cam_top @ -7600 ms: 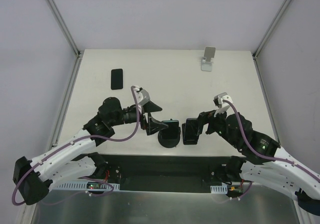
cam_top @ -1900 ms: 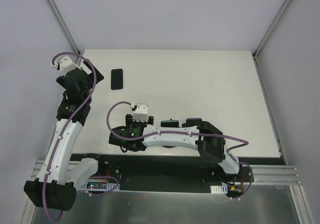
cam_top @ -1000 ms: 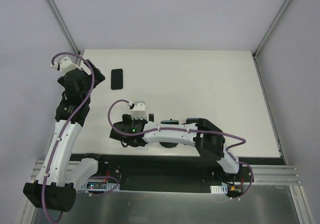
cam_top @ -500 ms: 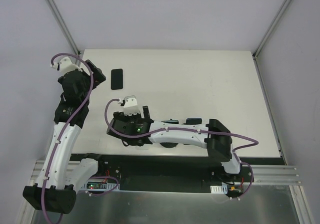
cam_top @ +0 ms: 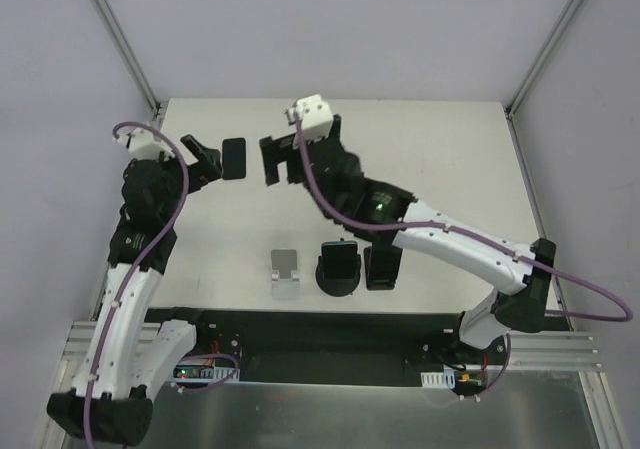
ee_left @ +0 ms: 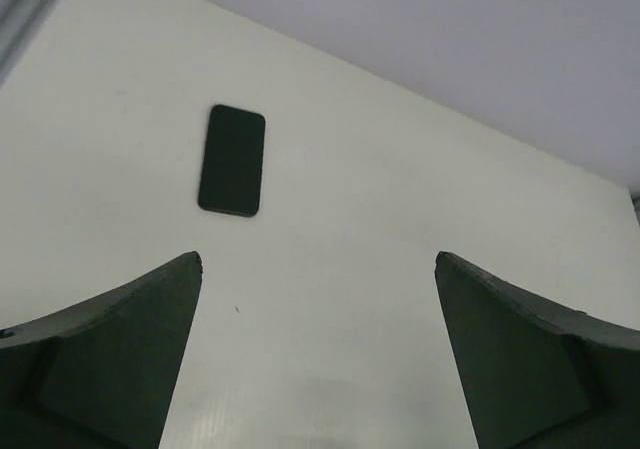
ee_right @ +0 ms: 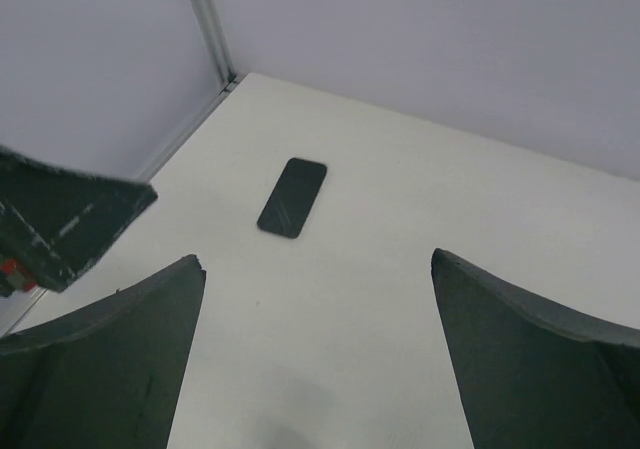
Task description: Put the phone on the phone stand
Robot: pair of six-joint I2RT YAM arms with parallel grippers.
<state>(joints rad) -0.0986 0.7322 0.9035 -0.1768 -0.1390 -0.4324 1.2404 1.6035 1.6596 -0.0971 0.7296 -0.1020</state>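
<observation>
The black phone [cam_top: 233,158] lies flat on the white table [cam_top: 440,159] at the back left. It also shows in the left wrist view [ee_left: 232,160] and the right wrist view [ee_right: 292,197]. The grey phone stand [cam_top: 286,271] stands alone near the front edge, left of the black holders. My left gripper [cam_top: 208,161] hovers open just left of the phone, nothing between its fingers [ee_left: 120,349]. Just right of the phone my right gripper [cam_top: 281,163] hangs open and empty, its fingers [ee_right: 110,359] wide apart above bare table.
Two black holders [cam_top: 338,269] [cam_top: 382,264] sit at the front middle beside the stand. Grey walls and metal posts [cam_top: 125,39] close in the table on three sides. A left gripper finger [ee_right: 70,219] reaches into the right wrist view at the left.
The right arm has swung from the front left up to the back, next to the phone, and its jaws have widened. The stand now shows uncovered at the front. The left gripper has edged toward the phone.
</observation>
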